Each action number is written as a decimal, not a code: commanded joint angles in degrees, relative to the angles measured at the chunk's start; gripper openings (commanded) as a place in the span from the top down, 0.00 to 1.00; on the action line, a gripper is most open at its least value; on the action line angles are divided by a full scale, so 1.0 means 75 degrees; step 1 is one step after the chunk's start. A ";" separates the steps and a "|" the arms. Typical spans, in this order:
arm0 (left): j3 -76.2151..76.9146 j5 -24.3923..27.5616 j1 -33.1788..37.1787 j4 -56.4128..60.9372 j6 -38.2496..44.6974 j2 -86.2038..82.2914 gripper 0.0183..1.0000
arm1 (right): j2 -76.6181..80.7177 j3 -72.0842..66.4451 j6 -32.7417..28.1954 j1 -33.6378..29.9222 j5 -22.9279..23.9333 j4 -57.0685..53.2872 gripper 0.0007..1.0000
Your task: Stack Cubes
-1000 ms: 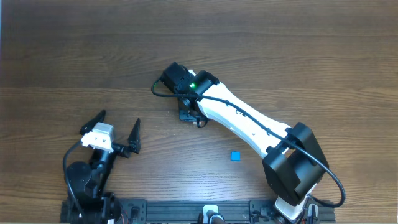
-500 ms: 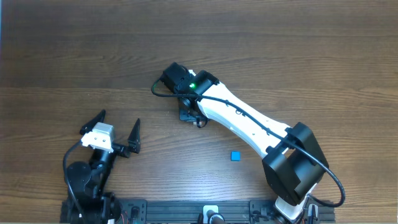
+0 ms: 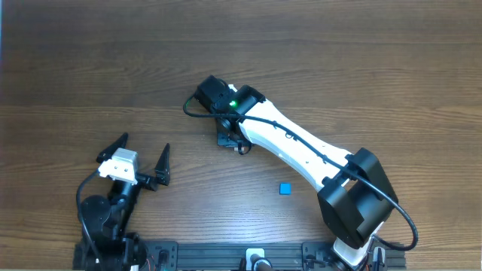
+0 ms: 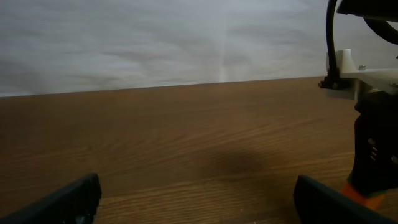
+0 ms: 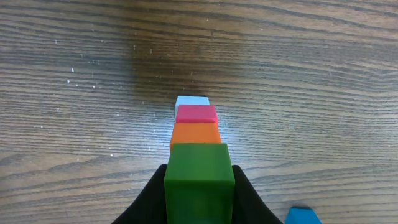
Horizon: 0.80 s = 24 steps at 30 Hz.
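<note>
We see the right claw [image 3: 230,138] out near the middle of the wooden surface [image 3: 361,68], its fingers pressed to either side of a green cube [image 5: 199,179]. That cube heads a stack: an orange cube [image 5: 195,134] comes next below, then a pink cube [image 5: 196,113], then a pale blue cube [image 5: 192,100] lowest. We cannot tell whether the green one rests on the orange or sits just above it. A darker blue cube [image 3: 285,188] lies alone on the surface, apart from the stack. The left claw [image 3: 146,141] hangs near its own base, spread wide and holding nothing.
</note>
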 commanded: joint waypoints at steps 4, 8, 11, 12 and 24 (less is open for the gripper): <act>-0.0044 0.0076 -0.0032 0.0017 0.0087 -0.0047 0.00 | 0.0108 -0.0073 0.0067 0.0006 0.0125 0.0017 0.80; -0.0044 0.0076 -0.0032 0.0017 0.0087 -0.0047 0.00 | 0.0108 -0.0073 0.0070 0.0006 0.0125 0.0020 0.77; -0.0044 0.0076 -0.0032 0.0017 0.0087 -0.0047 0.00 | 0.0108 -0.0073 0.0067 0.0006 0.0125 0.0017 0.75; -0.0044 0.0076 -0.0032 0.0017 0.0087 -0.0047 0.00 | 0.0108 -0.0073 0.0070 0.0006 0.0125 0.0017 0.75; -0.0044 0.0076 -0.0032 0.0017 0.0087 -0.0047 0.00 | 0.0108 -0.0073 0.0067 0.0015 0.0099 0.0017 0.70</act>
